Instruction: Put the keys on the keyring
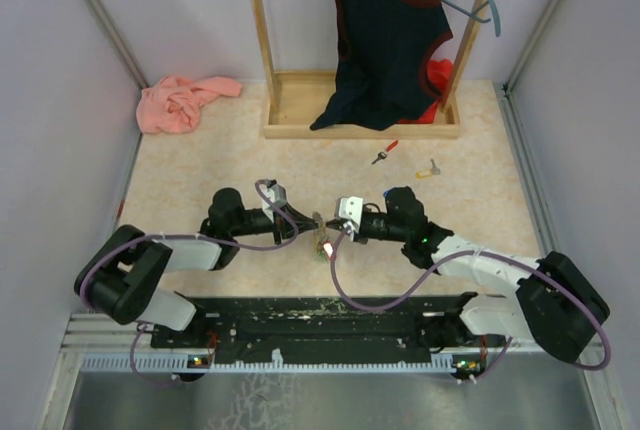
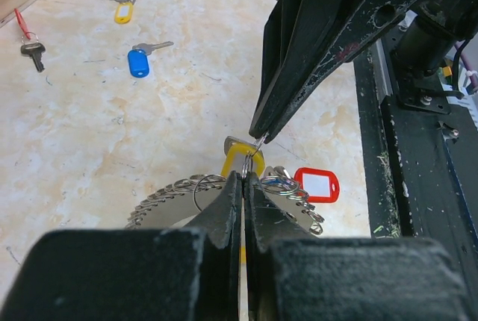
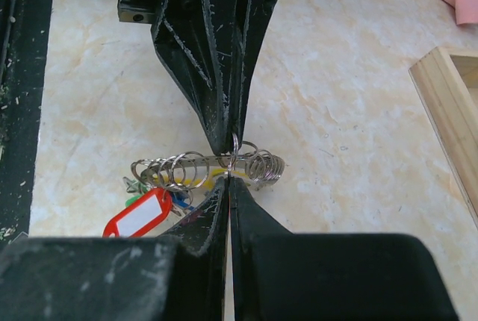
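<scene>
The keyring [image 2: 168,194], a large silver ring strung with many small rings, a yellow key tag and a red tag [image 2: 317,184], hangs just above the table between my two grippers. My left gripper [image 2: 246,177] is shut on one small ring of it. From the opposite side my right gripper [image 3: 229,179] is shut on that same small ring [image 3: 235,151]. In the top view the two grippers meet tip to tip [image 1: 322,224]. Loose keys lie on the table: a blue-headed one [image 2: 139,62], a yellow-headed one [image 2: 122,12] and a red-tagged one [image 2: 27,40].
A wooden rack [image 1: 300,100] with a dark garment [image 1: 385,40] stands at the back. A pink cloth [image 1: 180,102] lies at the back left. The black base rail [image 2: 418,157] runs along the table's near edge. Grey walls close in both sides.
</scene>
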Controlling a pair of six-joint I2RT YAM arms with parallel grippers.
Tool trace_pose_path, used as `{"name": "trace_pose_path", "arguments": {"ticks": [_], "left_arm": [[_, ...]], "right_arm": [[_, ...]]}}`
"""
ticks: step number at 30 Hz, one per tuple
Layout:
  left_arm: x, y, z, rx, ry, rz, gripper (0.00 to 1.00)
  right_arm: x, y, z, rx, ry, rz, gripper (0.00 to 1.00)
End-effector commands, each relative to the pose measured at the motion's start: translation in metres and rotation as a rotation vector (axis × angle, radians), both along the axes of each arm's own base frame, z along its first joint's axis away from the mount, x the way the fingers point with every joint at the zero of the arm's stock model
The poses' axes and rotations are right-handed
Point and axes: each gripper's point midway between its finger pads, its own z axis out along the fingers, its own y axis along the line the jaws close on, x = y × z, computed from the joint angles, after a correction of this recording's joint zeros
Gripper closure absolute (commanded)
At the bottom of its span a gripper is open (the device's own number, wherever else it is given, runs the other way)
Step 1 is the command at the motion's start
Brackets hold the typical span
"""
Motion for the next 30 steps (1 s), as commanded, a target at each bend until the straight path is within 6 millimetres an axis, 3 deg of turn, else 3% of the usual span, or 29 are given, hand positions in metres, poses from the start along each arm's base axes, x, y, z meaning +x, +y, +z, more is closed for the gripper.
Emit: {"name": "trace_pose_path", "arguments": {"ticks": [1,30], "left_arm": [[0.001,0.0,0.014,-0.023,-0.055,-0.001,0.99],[-0.004,-0.001,0.019,-0.006,-0.07,-0.03,0.99]], "right_arm": [[0.001,0.009,0.016,0.072,-0.02,0.017,0.97],[0.008,0.017,0.028,0.095,-0.034,0.022,0.87]]}}
